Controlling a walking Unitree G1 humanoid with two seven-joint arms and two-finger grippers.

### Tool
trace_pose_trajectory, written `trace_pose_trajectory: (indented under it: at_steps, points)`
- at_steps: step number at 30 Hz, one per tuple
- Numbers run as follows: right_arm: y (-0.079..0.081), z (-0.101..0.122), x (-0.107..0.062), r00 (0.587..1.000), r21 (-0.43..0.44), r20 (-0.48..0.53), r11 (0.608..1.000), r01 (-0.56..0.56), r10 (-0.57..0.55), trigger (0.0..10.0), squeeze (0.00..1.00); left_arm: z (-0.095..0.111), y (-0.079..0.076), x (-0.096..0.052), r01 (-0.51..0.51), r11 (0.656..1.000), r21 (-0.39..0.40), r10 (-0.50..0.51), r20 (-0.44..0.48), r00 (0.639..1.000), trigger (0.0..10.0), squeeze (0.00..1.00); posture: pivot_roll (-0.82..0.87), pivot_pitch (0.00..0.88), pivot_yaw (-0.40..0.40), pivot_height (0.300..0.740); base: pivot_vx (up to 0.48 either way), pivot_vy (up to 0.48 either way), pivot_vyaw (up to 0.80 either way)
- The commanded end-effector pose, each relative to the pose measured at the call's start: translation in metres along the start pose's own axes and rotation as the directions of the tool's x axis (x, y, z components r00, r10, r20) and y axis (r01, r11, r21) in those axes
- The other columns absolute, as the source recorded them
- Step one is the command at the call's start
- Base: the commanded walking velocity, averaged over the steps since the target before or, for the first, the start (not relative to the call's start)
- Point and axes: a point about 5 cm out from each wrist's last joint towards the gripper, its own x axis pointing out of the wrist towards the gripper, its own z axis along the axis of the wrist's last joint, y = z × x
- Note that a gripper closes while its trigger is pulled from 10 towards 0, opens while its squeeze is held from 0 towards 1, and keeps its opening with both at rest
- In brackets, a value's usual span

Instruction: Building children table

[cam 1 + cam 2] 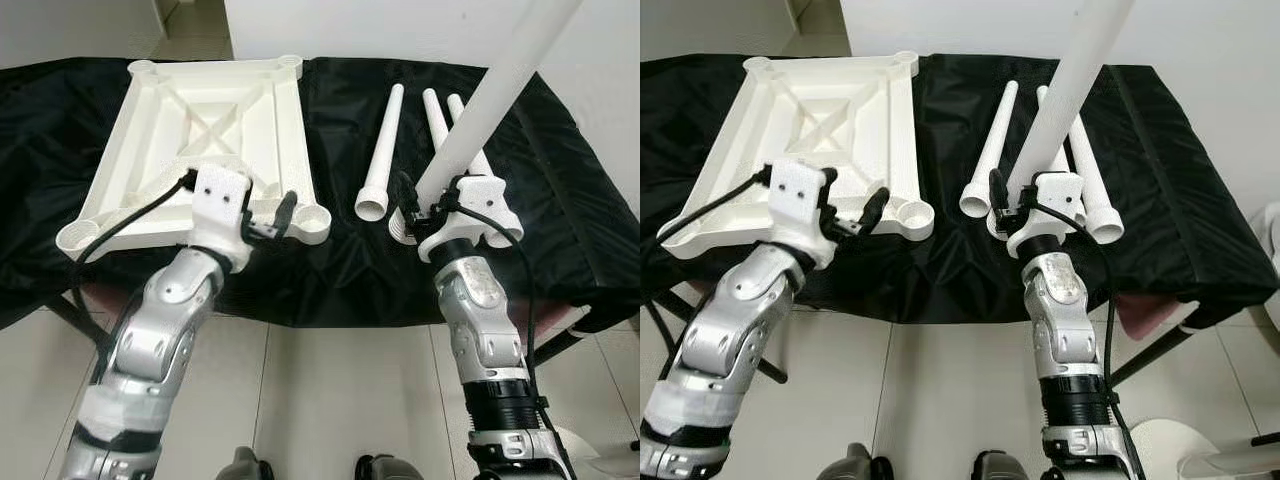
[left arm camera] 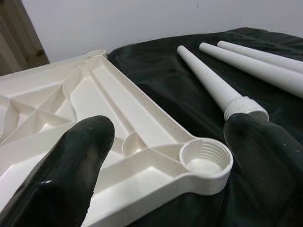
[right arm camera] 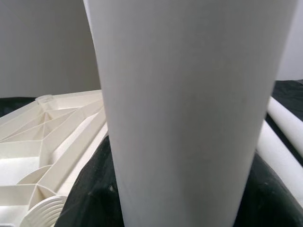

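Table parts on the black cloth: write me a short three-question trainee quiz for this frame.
1. True or false: the tabletop lies upside down, ribs and threaded corner sockets facing up.
2. How many table legs lie loose on the black cloth? A) one B) three C) five
3. Fill in: the right gripper holds a raised ____.

Key
1. True. The left gripper, fingers open, sits at the near corner socket.
2. B, three.
3. Leg: the raised leg tilts up and away, out of the top of the head views.
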Motion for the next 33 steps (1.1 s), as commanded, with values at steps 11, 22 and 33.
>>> trace_pose_trajectory:
  at_steps: [11, 22, 33]
  points:
    - [-0.002, 0.003, -0.011, 0.998, 0.014, 0.018, 0.998, -0.053, 0.053, 10.0, 0.0, -0.017, 0.011, -0.014, -0.082, 0.995, 0.049, 0.084, -0.051, 0.995, 10.0, 0.0, -0.1, 0.067, 0.019, 0.74, 0.0, 0.0, 0.0]
    - [-0.005, 0.0, -0.018, 0.998, -0.007, -0.003, 0.998, -0.07, 0.07, 10.0, 0.0, -0.014, 0.003, -0.02, -0.039, 0.999, 0.024, 0.039, -0.021, 0.999, 10.0, 0.0, -0.1, 0.077, 0.019, 0.74, 0.0, 0.0, 0.0]
    - [-0.002, -0.004, -0.016, 0.995, -0.018, -0.013, 0.995, -0.094, 0.094, 10.0, 0.0, -0.011, 0.003, -0.017, -0.043, 0.998, 0.038, 0.043, -0.001, 0.999, 10.0, 0.0, -0.11, 0.064, 0.023, 0.74, 0.0, 0.0, 0.0]
